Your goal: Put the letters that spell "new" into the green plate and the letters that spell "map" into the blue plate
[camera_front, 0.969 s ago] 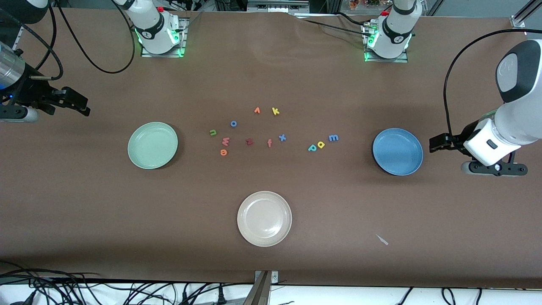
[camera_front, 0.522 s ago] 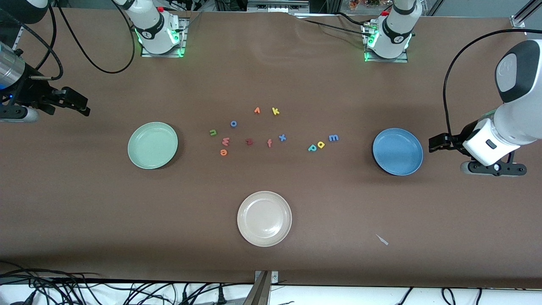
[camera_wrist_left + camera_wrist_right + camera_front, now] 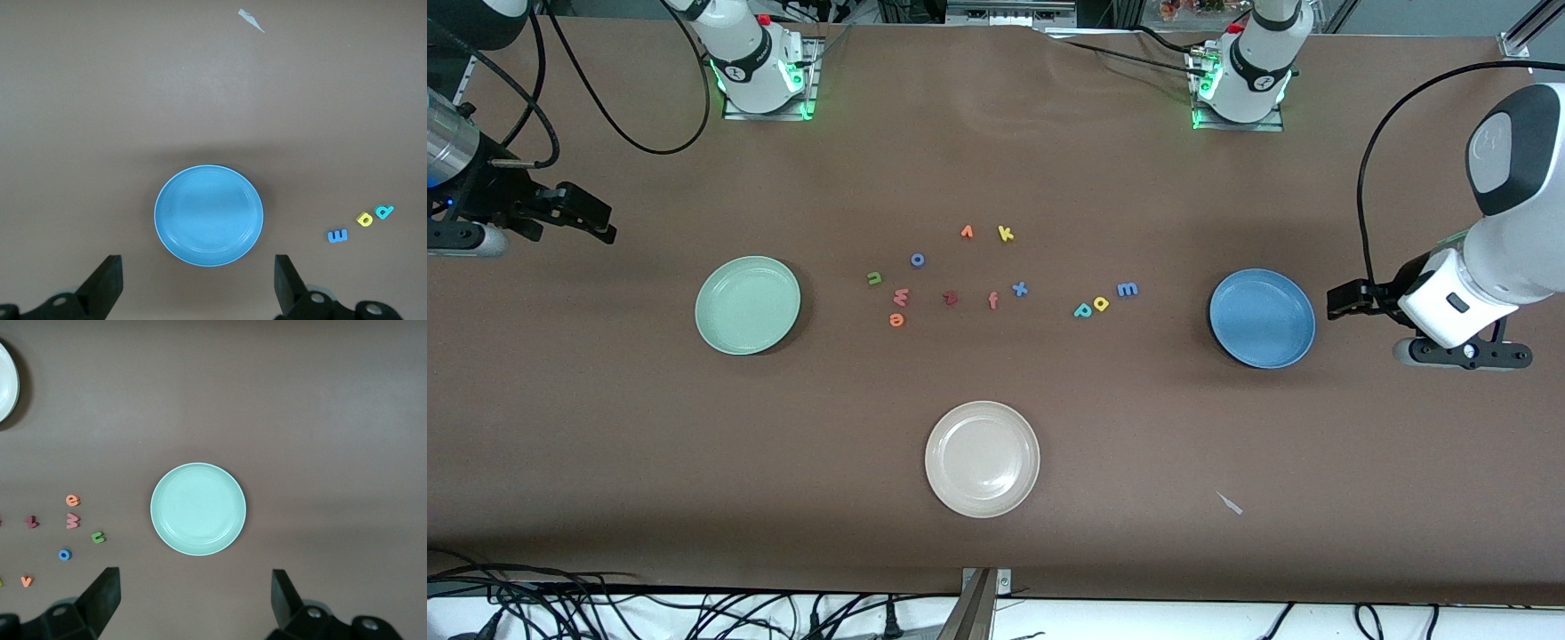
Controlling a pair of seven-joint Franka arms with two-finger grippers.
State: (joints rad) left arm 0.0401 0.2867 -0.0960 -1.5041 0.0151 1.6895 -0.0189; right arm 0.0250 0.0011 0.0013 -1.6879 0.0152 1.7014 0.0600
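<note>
The green plate [image 3: 747,305] [image 3: 198,509] lies toward the right arm's end, the blue plate [image 3: 1262,318] [image 3: 209,215] toward the left arm's end. Beside the green plate lie the green n [image 3: 874,278] [image 3: 98,537], pinkish w [image 3: 901,296] [image 3: 72,520] and orange e [image 3: 896,320] [image 3: 73,499]. Nearer the blue plate sit the blue m [image 3: 1128,289] [image 3: 338,235], yellow a [image 3: 1101,303] [image 3: 364,219] and teal p [image 3: 1083,309] [image 3: 384,212]. My left gripper [image 3: 1338,300] [image 3: 198,267] hovers open just outside the blue plate. My right gripper [image 3: 600,220] [image 3: 193,580] hangs open outside the green plate.
A cream plate [image 3: 982,459] lies nearest the front camera. Other letters sit mid-table: blue o [image 3: 917,260], dark red z [image 3: 951,298], salmon f [image 3: 992,301], blue x [image 3: 1019,288], yellow k [image 3: 1006,234], an orange one [image 3: 967,232]. A paper scrap [image 3: 1230,503] lies near the front edge.
Nothing has moved.
</note>
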